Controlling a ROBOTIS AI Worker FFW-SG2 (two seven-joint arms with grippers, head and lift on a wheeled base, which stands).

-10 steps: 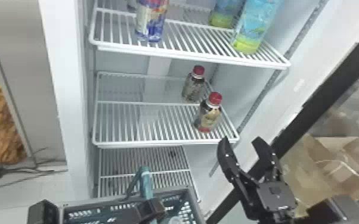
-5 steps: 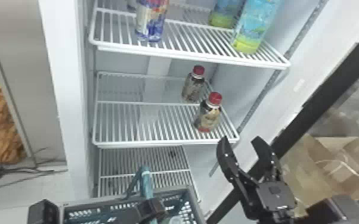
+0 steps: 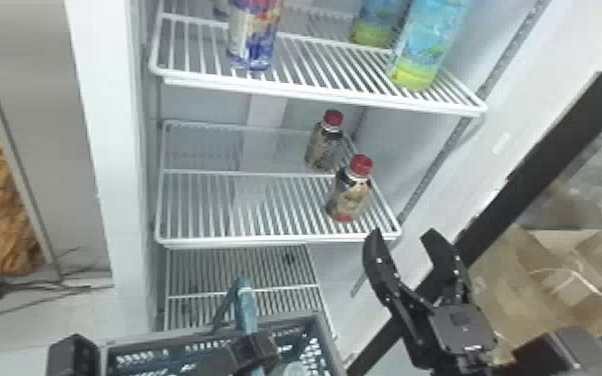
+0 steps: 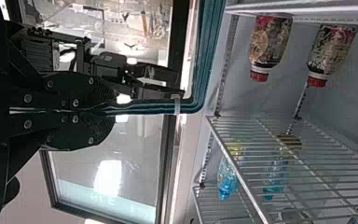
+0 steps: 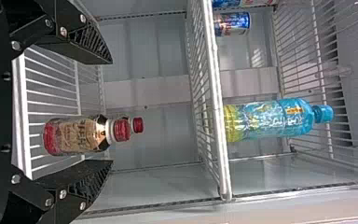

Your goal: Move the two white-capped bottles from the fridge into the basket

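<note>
Basket (image 3: pixel 292 322) hangs from the left claw (image 4: pixel 114 111), clamped on its handle (image 4: pixel 154 108), presumably awaiting bottles, while the right claw (image 3: pixel 404 232) gapes before the nearer red-capped bottle (image 3: pixel 351 195).

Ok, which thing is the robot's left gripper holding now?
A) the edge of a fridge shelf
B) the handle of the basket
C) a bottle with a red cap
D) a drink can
B: in the left wrist view, the left gripper is closed on the blue-green handle of the basket.
</note>
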